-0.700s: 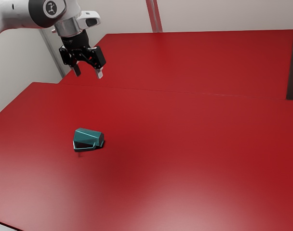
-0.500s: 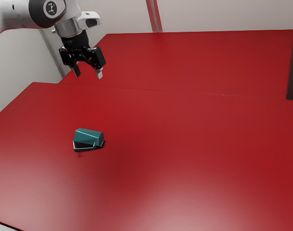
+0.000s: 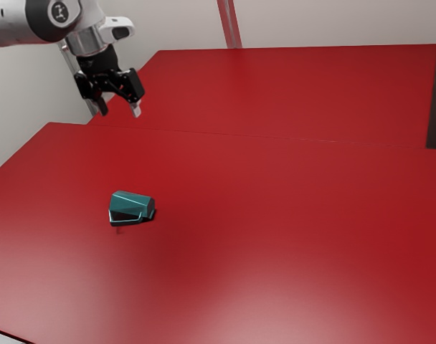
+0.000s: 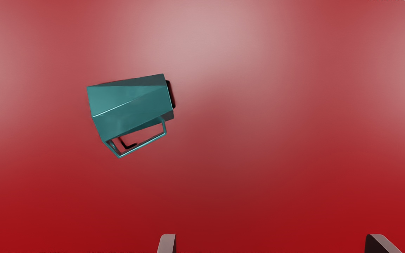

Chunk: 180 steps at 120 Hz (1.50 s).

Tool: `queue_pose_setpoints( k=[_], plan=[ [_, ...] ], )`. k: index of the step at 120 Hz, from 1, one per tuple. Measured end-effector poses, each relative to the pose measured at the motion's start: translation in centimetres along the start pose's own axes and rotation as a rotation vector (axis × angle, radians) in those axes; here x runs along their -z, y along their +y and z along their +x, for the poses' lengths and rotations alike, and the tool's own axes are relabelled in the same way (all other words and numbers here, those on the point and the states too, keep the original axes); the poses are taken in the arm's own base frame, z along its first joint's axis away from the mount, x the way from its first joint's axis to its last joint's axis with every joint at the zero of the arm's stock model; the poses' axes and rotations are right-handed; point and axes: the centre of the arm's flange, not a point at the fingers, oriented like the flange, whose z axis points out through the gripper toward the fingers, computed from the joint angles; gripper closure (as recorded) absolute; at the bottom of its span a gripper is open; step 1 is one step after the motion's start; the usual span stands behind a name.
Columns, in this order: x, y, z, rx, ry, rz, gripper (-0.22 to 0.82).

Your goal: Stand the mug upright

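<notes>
The teal mug (image 4: 132,109) lay on its side on the red table (image 3: 275,236), likely light, rigid and slick on its flat facets, best taken across the body clear of the handle (image 4: 144,144), while the gripper (image 3: 119,113) hung well above, fingers spread and empty.

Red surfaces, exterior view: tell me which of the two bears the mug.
The nearer red surface, in front of the seam: the mug lies on its side there. The farther red surface is beyond that seam.
</notes>
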Motion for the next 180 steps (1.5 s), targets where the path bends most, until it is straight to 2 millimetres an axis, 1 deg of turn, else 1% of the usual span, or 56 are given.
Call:
queue_pose_setpoints(
  k=[9, 28, 36, 43, 60, 76, 86, 100, 112, 124, 145, 156, 172, 180],
  plan=[
    [0.1, -2.1, -0.2, 0.034, 0.003, -0.009, 0.02],
    [-0.1, -8.1, -1.1, 0.132, 0.006, -0.051, 0.02],
    [-0.4, -10.2, -1.7, 0.163, 0.007, -0.079, 0.02],
    [-1.4, -11.5, -2.1, 0.176, 0.006, -0.106, 0.02],
    [-4.8, -14.1, -2.5, 0.189, 0.02, -0.207, 0.02],
    [-7.3, -17.4, -3.7, 0.218, 0.067, -0.305, 0.02],
    [-9.5, -18.6, -4.1, 0.219, 0.095, -0.368, 0.02],
    [-11.7, -19.8, -4.3, 0.207, 0.147, -0.435, 0.02],
    [-13.9, -21.1, -4.9, 0.212, 0.177, -0.492, 0.02],
    [-16.7, -22.5, -5.6, 0.228, 0.204, -0.549, 0.02],
    [-21.0, -23.8, -6.3, 0.234, 0.236, -0.626, 0.02],
    [-22.6, -24.8, -6.7, 0.236, 0.253, -0.652, 0.02],
    [-25.6, -26.0, -7.2, 0.263, 0.269, -0.708, 0.02],
    [-26.7, -26.5, -7.4, 0.278, 0.266, -0.735, 0.02]
  ],
)
